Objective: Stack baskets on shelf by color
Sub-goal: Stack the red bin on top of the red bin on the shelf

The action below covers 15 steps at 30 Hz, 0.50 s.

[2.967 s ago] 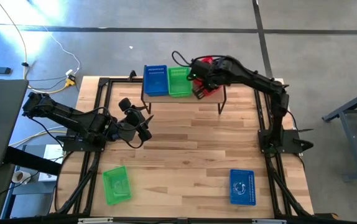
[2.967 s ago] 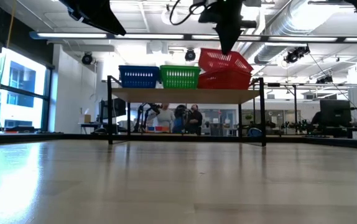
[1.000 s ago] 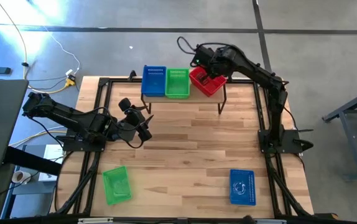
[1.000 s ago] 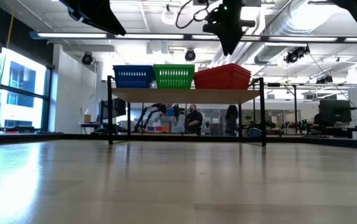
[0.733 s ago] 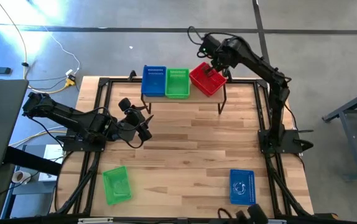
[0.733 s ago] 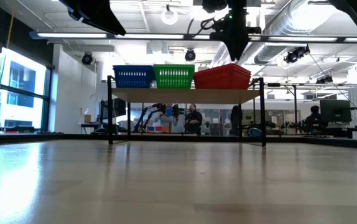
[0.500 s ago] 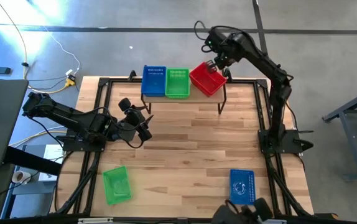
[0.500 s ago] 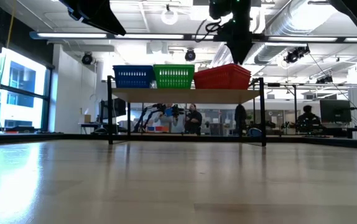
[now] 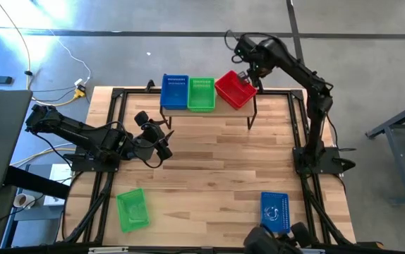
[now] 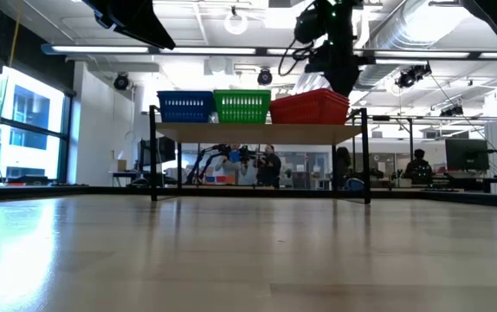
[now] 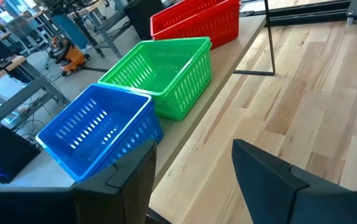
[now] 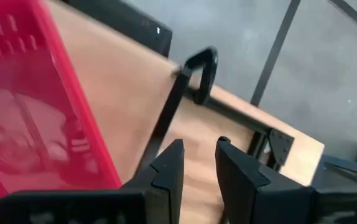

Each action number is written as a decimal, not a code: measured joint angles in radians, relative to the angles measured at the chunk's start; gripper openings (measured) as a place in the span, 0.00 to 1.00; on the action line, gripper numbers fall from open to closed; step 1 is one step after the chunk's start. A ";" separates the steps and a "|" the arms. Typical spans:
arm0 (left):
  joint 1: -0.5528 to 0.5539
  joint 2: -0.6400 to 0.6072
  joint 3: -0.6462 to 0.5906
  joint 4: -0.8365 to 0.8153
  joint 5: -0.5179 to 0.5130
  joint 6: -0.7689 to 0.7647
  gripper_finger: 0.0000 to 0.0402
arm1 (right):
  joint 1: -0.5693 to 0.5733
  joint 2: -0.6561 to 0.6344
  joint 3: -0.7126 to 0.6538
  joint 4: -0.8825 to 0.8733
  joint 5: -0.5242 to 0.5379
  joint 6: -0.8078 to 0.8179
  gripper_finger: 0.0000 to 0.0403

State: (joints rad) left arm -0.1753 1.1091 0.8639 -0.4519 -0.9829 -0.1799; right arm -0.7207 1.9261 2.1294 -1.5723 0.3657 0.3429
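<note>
Fingers (image 12: 166,171) of the right gripper (image 12: 196,163) stand close together with a small gap, and nothing is between them. It hangs just past the far right end of the shelf (image 9: 248,107), beside the red basket (image 9: 233,89), which sits turned at a slant; it may be more than one red basket stacked, but that is hard to see. Next to it on the shelf are a green basket (image 9: 202,94) and a blue basket (image 9: 175,92), touching. Another green basket (image 9: 132,209) and blue basket (image 9: 274,211) lie on the table (image 9: 209,169) near its front edge. The left gripper (image 9: 161,138) waits with fingers wide, holding nothing.
</note>
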 joint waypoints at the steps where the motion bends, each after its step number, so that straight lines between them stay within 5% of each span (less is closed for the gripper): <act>1: 0.000 0.000 0.000 0.000 0.000 0.000 0.50 | 0.005 -0.007 -0.022 0.000 0.003 -0.005 0.19; 6: 0.000 0.000 0.000 0.000 0.000 0.000 0.50 | 0.021 -0.037 -0.088 0.003 0.048 0.016 0.19; 15: 0.000 0.000 0.000 0.000 0.007 0.000 0.50 | 0.019 -0.041 -0.149 0.002 -0.046 0.020 0.19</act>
State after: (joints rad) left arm -0.1753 1.1091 0.8639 -0.4519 -0.9756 -0.1795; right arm -0.7021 1.8847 1.9801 -1.5707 0.3199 0.3630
